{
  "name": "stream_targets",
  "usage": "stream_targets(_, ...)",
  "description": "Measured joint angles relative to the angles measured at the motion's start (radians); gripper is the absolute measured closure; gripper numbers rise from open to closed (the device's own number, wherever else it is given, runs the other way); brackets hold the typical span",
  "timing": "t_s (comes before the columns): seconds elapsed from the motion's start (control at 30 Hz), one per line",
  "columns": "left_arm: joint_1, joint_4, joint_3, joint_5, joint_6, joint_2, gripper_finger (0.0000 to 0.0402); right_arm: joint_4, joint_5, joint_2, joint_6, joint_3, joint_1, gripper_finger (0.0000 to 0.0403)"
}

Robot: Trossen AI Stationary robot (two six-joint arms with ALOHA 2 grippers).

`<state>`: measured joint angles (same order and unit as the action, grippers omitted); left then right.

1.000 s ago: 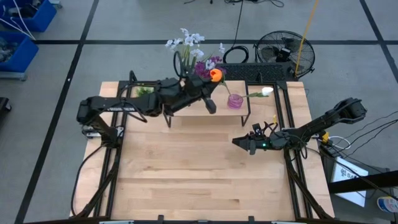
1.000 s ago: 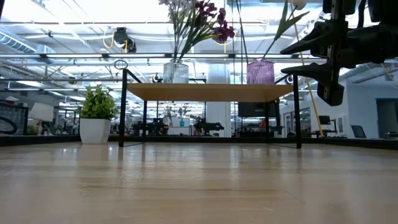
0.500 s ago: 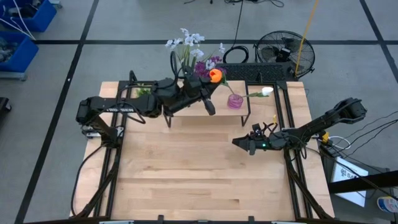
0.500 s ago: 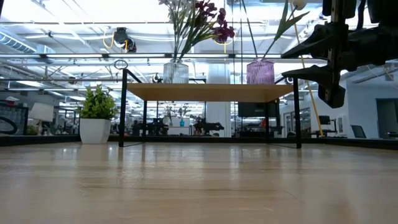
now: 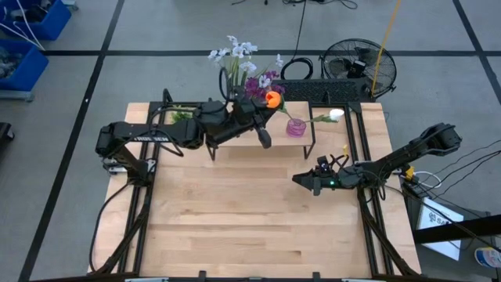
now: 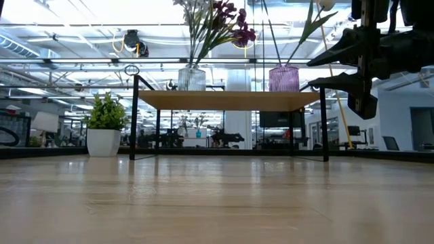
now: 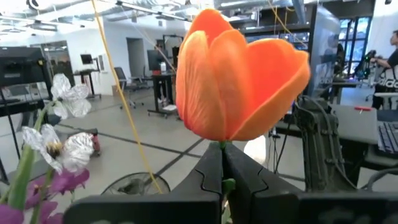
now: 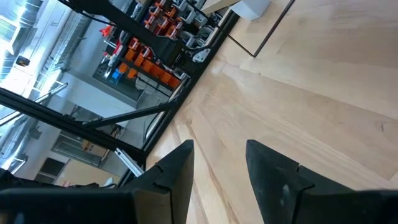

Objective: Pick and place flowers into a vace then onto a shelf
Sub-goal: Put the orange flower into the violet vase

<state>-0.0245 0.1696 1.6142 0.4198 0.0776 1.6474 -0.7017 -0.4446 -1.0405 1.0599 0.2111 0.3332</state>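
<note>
Your left gripper [image 7: 222,163] is clamped on the orange tulip bloom's [image 7: 239,71] stem w/ the right gripper [image 8: 219,163] idle, fingers apart: swing wide & you could knock the clear glass vase [image 6: 192,78] off the wood-top shelf [image 6: 230,100].

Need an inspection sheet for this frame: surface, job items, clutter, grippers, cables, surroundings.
Surface: light wood table, bare in front.
Job's things: shelf carries a clear vase with flowers and a purple vase with a white bud; orange bloom already in the purple vase.
Clutter: potted plant beside the shelf.
Grippers: left gripper shut on the bloom's stem; right gripper open, empty, above the table.
Cables: black coil on the floor behind.
Surroundings: fan, blue bins.
</note>
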Motion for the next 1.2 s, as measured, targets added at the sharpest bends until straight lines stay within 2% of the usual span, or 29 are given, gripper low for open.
stream_targets(0.17, -0.018, -0.033, 0.0, -0.003, -0.023, 0.0, 0.0386, 0.0, 0.0, 0.0, 0.001, 0.0, 0.0, 0.0261)
stream_targets(0.4, -0.055, -0.095, 0.0, -0.126, -0.114, 0.015, 0.0378, 0.0, 0.0, 0.0, 0.002, 0.0, 0.0, 0.0261)
stream_targets(0.67, -0.072, -0.132, 0.001, -0.138, -0.134, 0.036, 0.0376, -0.004, 0.0, 0.0, 0.002, 0.0, 0.0, 0.0261)
stream_targets(0.87, -0.072, -0.16, 0.001, -0.197, -0.139, 0.054, 0.037, -0.004, 0.0, 0.0, 0.002, 0.0, 0.0, 0.0261)
stream_targets(0.97, -0.072, -0.164, 0.001, -0.203, -0.144, 0.066, 0.0345, -0.005, 0.0, 0.0, 0.001, 0.0, 0.0, 0.0261)
stream_targets(1.2, -0.073, -0.156, 0.0, -0.187, -0.192, 0.067, 0.0254, -0.004, 0.0, 0.0, 0.002, 0.0, 0.0, 0.0261)
